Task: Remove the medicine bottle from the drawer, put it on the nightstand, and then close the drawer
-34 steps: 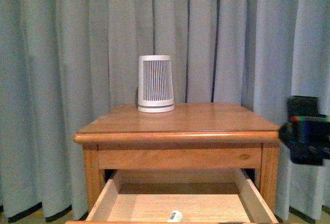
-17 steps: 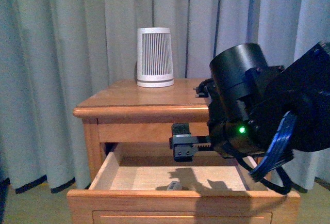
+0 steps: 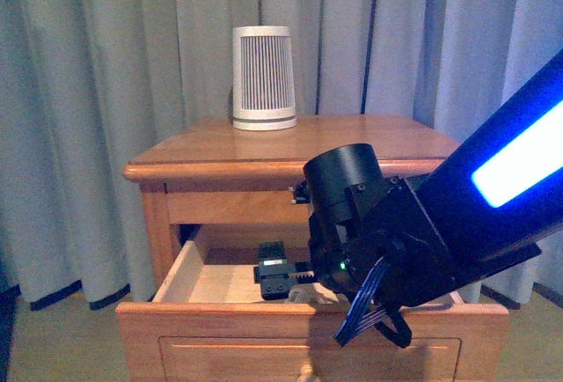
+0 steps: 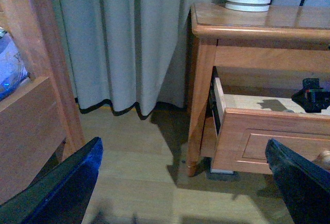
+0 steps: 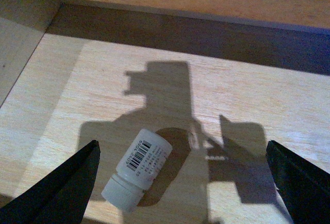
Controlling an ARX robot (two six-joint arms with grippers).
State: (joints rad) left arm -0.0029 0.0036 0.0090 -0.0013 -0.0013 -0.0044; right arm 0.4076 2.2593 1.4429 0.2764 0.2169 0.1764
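The medicine bottle (image 5: 137, 170), small and white with a barcode label, lies on its side on the pale floor of the open upper drawer (image 3: 176, 281). My right gripper (image 5: 183, 193) is open inside the drawer, above the bottle, which lies between its fingers nearer one side. In the front view the right gripper (image 3: 273, 278) reaches into the drawer and hides the bottle. The honey-brown nightstand (image 3: 290, 149) also shows in the left wrist view (image 4: 247, 20). My left gripper (image 4: 188, 193) is open over the floor, off to the nightstand's side.
A white ribbed tapered device (image 3: 263, 78) stands at the back of the nightstand top. Grey curtains (image 3: 106, 91) hang behind. Another wooden piece of furniture (image 4: 31, 105) stands close by the left gripper. Plain grey-green floor (image 4: 139, 172) lies between it and the nightstand.
My right arm has swung in from the right and come down into the open drawer, now covering the bottle in the front view. The camera view has shifted lower.
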